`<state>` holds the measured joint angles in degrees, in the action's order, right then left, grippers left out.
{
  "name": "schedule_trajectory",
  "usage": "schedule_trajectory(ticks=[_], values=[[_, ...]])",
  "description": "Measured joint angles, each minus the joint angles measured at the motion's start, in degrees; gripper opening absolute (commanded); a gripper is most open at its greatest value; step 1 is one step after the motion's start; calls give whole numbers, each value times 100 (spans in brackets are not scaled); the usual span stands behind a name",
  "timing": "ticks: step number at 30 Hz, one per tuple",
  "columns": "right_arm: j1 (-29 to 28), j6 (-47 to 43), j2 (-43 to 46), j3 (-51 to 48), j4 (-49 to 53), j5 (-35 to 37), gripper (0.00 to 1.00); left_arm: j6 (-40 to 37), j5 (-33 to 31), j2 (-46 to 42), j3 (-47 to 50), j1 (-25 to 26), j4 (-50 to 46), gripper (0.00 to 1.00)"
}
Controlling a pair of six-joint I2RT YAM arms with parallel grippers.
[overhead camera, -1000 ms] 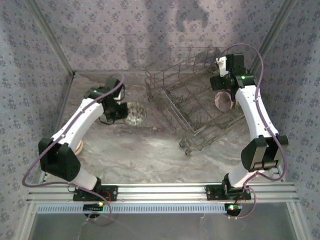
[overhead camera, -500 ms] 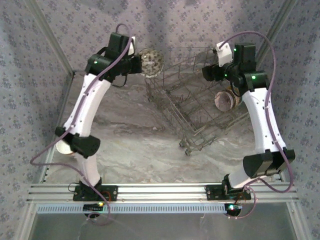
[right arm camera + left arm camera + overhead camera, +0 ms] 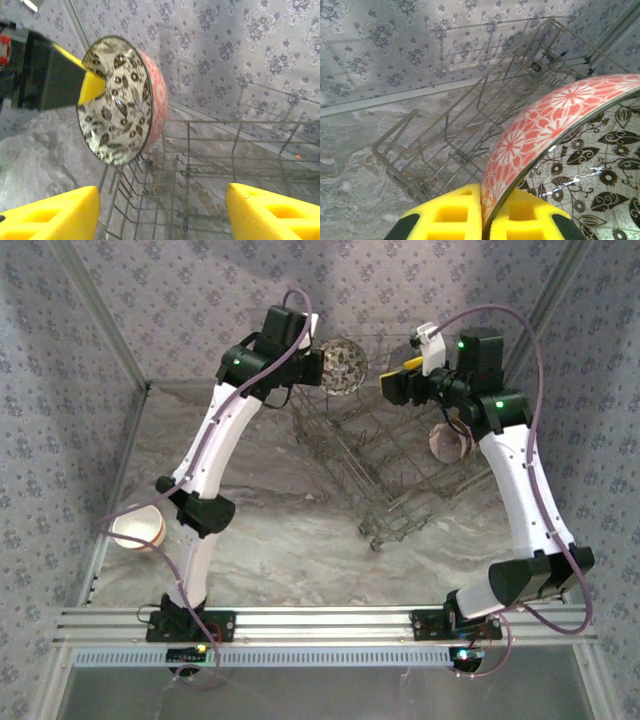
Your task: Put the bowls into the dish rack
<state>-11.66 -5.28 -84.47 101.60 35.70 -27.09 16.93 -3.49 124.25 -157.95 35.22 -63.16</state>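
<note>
The floral bowl [image 3: 555, 130] is cut off at the right and bottom edges of the left wrist view. The left fingers [image 3: 452, 215] pinch its rim. It stands on edge over the dish rack's [image 3: 385, 465] 11 o'clock corner, its mouth facing the top external camera; the right fingers [image 3: 55, 212] are spread wide and empty.

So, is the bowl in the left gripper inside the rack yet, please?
Not in: the left gripper holds the bowl by its rim, on edge, in the air above the rack's corner tines.
</note>
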Motion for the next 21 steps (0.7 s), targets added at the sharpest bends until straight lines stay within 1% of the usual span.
schedule_trajectory(ticks=[4, 11, 16, 21], values=[[-7, 317, -157, 0, -282, -175, 64, -81, -13, 0, 20, 201, 15, 0], [-33, 691, -461, 0, -437, -186, 56, -214, -125, 0, 72, 507, 13, 0], [-116, 802, -595, 0, -457, -101, 46, -258, -173, 0, 72, 557, 13, 0], [-278, 776, -595, 0, -452, 188, 33, -260, -249, 0, 76, 573, 11, 0]])
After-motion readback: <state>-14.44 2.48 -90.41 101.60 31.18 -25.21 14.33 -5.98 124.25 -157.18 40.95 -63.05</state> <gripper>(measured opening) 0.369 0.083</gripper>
